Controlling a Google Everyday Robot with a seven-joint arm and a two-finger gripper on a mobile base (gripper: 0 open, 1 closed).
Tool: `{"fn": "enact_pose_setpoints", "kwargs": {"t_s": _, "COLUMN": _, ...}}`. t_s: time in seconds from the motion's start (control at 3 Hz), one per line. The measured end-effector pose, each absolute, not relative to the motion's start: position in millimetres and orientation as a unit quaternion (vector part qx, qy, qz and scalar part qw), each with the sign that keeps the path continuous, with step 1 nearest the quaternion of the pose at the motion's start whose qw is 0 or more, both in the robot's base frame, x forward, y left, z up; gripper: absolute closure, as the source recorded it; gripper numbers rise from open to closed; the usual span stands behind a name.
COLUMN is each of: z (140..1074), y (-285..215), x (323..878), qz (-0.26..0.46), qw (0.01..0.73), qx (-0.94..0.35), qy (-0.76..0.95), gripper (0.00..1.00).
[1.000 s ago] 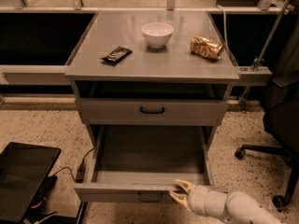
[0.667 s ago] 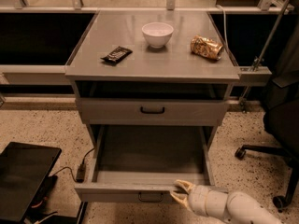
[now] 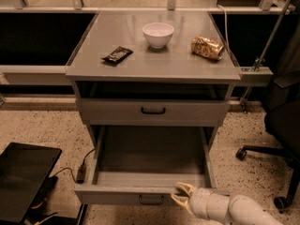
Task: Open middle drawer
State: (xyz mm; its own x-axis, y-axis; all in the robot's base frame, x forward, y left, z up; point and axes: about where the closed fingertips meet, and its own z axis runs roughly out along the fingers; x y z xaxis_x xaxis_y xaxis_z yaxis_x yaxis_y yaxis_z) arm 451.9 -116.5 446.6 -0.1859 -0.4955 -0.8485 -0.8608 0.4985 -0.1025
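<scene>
while the middle drawer [image 3: 140, 161] sits open, one gripper [image 3: 182, 194] (fingers [image 3: 185, 187] closed) at its front

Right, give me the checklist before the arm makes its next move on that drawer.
1. The middle drawer is pulled far out: ok.
2. The pincer sits at that drawer's front edge, right of its handle: ok.
3. The top drawer is shut: ok.
4. The bowl stands upright on the cabinet top: ok.
5. The office chair is apart from the open drawer: ok.
6. The lowest drawer: cannot tell, out of view.
</scene>
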Motion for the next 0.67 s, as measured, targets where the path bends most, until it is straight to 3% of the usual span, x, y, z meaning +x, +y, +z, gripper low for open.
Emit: {"fn": "enact_pose_setpoints", "kwargs": {"t_s": 0.67, "z": 446.6, "y": -116.5, "x": 451.9, "qz": 0.205, "qw": 0.445, "qx": -0.457, "qy": 0.742, "gripper": 0.58}}
